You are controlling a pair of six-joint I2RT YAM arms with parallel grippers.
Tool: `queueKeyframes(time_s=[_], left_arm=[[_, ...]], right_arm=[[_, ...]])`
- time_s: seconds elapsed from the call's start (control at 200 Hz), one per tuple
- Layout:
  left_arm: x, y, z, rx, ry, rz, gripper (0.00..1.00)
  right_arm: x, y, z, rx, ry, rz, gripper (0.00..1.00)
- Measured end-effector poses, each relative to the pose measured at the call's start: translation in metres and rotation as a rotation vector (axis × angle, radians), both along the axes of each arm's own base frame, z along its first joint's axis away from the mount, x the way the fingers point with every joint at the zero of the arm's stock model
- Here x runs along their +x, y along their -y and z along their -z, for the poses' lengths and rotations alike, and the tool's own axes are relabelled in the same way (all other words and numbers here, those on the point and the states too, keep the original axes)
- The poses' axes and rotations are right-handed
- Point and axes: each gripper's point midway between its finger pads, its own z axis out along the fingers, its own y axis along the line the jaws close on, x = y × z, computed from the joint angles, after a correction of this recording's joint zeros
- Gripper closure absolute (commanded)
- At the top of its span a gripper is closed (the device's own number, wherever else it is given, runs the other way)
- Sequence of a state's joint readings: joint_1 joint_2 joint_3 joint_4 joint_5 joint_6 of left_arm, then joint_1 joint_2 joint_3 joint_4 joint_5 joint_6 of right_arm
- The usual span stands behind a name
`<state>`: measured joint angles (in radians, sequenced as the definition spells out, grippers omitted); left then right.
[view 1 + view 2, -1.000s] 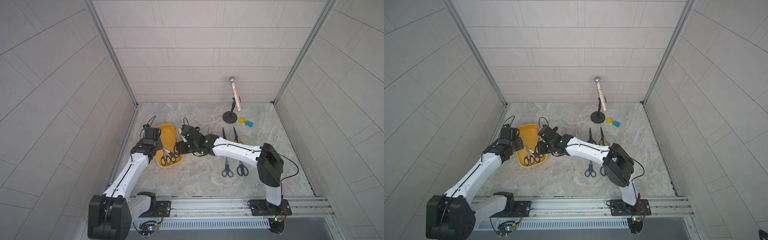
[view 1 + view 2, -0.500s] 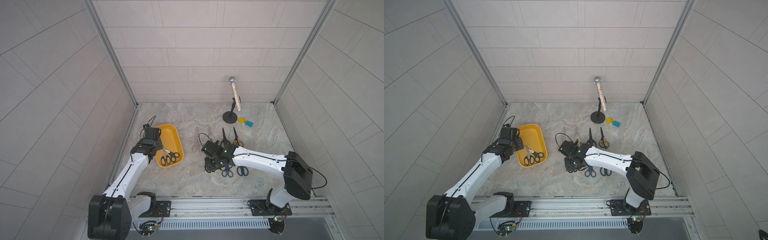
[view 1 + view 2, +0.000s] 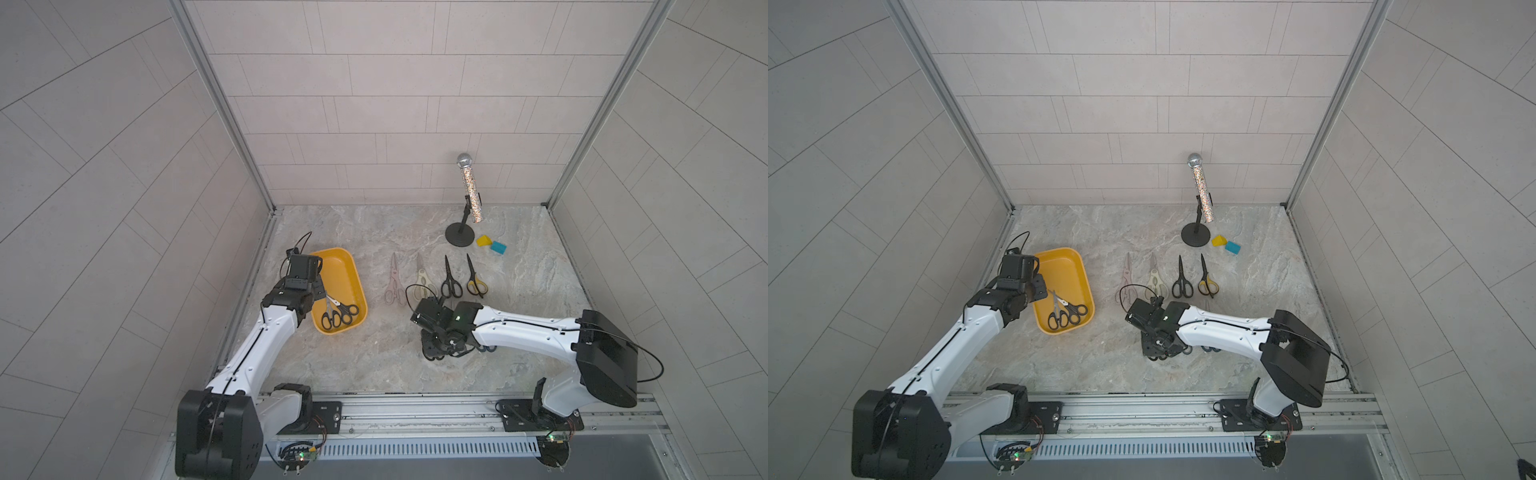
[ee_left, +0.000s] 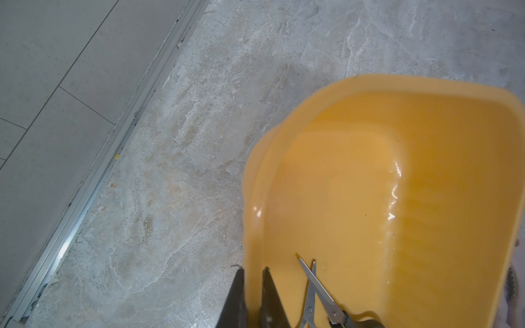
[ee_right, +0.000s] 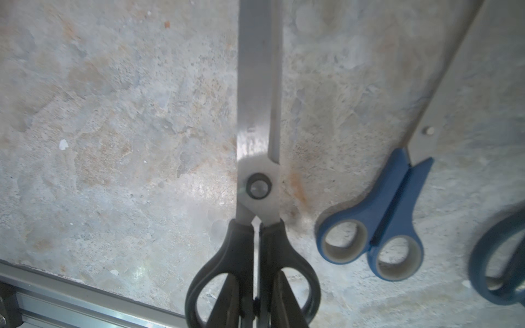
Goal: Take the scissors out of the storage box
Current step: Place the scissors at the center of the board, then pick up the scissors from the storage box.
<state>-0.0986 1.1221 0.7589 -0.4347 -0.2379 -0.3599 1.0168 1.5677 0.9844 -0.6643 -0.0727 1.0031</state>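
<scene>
The yellow storage box (image 3: 341, 266) lies at the left with two black-handled scissors (image 3: 338, 316) inside; their blades (image 4: 311, 286) cross beside my left gripper (image 4: 253, 286). That gripper is shut on the box's left side wall, one finger (image 4: 238, 295) outside and one inside. My right gripper (image 5: 255, 301) is shut on the handles of a black-handled pair (image 5: 257, 147), low over the table front of centre (image 3: 436, 347). Two blue-handled pairs (image 5: 377, 227) lie right beside it. Pink shears (image 3: 392, 278), cream shears (image 3: 424, 277), a black pair (image 3: 451, 280) and a yellow-and-black pair (image 3: 474, 279) lie in a row behind.
A glittery microphone on a black stand (image 3: 467, 195) rises at the back right, with a small yellow block (image 3: 483, 240) and a teal block (image 3: 498, 247) beside its base. Tiled walls close three sides. A metal rail (image 3: 415, 409) runs along the front edge.
My right arm has swung away from the storage box, carrying the black-handled pair rightward and forward to beside the blue pairs. The left arm and the box have stayed put.
</scene>
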Motion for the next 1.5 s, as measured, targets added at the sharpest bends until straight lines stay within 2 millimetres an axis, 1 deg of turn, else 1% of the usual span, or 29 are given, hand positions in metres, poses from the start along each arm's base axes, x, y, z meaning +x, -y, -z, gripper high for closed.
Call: queueKeyframes(time_s=[0.12,0.305,0.5,0.545,0.605,0.735,0.815,0.971,1.061,1.166,1.296,1.496], left_arm=[[0.000,-0.001,0.000,0.003,0.000,-0.002,1.00],[0.000,-0.001,0.000,0.007,0.001,-0.005,1.00],[0.000,-0.002,-0.001,0.011,0.001,-0.008,1.00],[0.000,-0.002,-0.001,0.011,0.001,-0.008,1.00],[0.000,-0.002,-0.001,0.012,0.001,-0.008,1.00],[0.000,-0.003,-0.001,0.013,0.001,-0.009,1.00],[0.000,-0.003,-0.001,0.014,0.001,-0.010,1.00],[0.000,-0.003,-0.001,0.016,0.001,-0.011,1.00],[0.000,-0.003,-0.001,0.016,0.002,-0.011,1.00],[0.000,-0.004,-0.001,0.017,0.002,-0.012,1.00],[0.000,-0.004,-0.001,0.018,0.002,-0.013,1.00],[0.000,-0.004,-0.001,0.018,0.001,-0.012,1.00]], right_arm=[[-0.003,0.001,0.014,-0.027,-0.027,0.017,0.93],[-0.003,0.001,0.020,-0.043,-0.037,0.039,0.91],[0.000,-0.003,0.031,-0.067,-0.051,0.043,0.86],[0.001,-0.004,0.033,-0.072,-0.054,0.042,0.83],[0.001,-0.005,0.032,-0.072,-0.053,0.042,0.76],[0.005,-0.008,0.029,-0.064,-0.042,0.041,0.65],[0.007,-0.010,0.026,-0.062,-0.035,0.044,0.63],[0.010,-0.011,0.020,-0.067,-0.020,0.042,0.63],[0.013,-0.012,0.014,-0.059,-0.002,0.034,0.63],[0.020,-0.021,-0.004,-0.018,0.037,0.008,0.64],[0.035,-0.045,-0.033,0.079,0.119,-0.047,0.67],[0.057,-0.091,-0.076,0.230,0.250,-0.176,0.68]])
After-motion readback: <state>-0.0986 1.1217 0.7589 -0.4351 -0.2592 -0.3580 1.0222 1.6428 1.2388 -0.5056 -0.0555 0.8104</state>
